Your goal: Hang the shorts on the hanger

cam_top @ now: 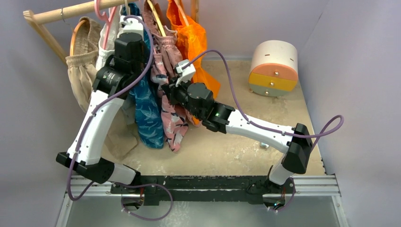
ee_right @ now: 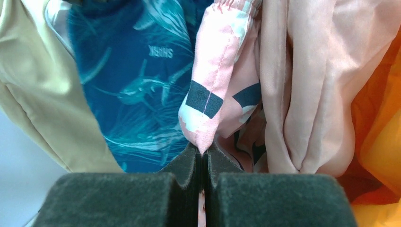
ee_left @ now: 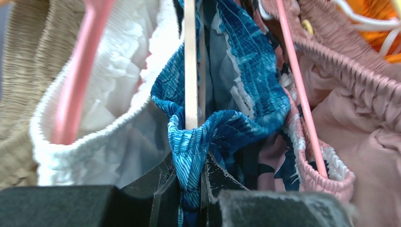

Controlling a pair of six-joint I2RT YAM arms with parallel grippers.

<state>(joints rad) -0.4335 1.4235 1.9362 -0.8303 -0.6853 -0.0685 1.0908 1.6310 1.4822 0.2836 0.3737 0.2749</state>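
The blue shark-print shorts [cam_top: 147,118] hang on the rack between a white garment and the pink patterned shorts [cam_top: 173,124]. My left gripper [ee_left: 191,176] is raised at the rack top and shut on the shorts' bunched blue elastic waistband [ee_left: 189,142]. The waistband wraps around the pale beige bar of the hanger [ee_left: 190,71], which runs straight up from the jaws. My right gripper [ee_right: 204,152] is shut on the middle of the pink patterned shorts [ee_right: 215,80], just right of the blue shorts' leg [ee_right: 137,90]. In the top view its fingers are buried among the hanging cloth.
A wooden rail [cam_top: 71,12] carries beige shorts [cam_top: 85,61], a white garment [ee_left: 108,94] on a pink hanger [ee_left: 75,80], a second pink hanger [ee_left: 298,85] and an orange garment [cam_top: 194,38]. A round cream, orange and yellow drawer box [cam_top: 274,66] stands at the back right.
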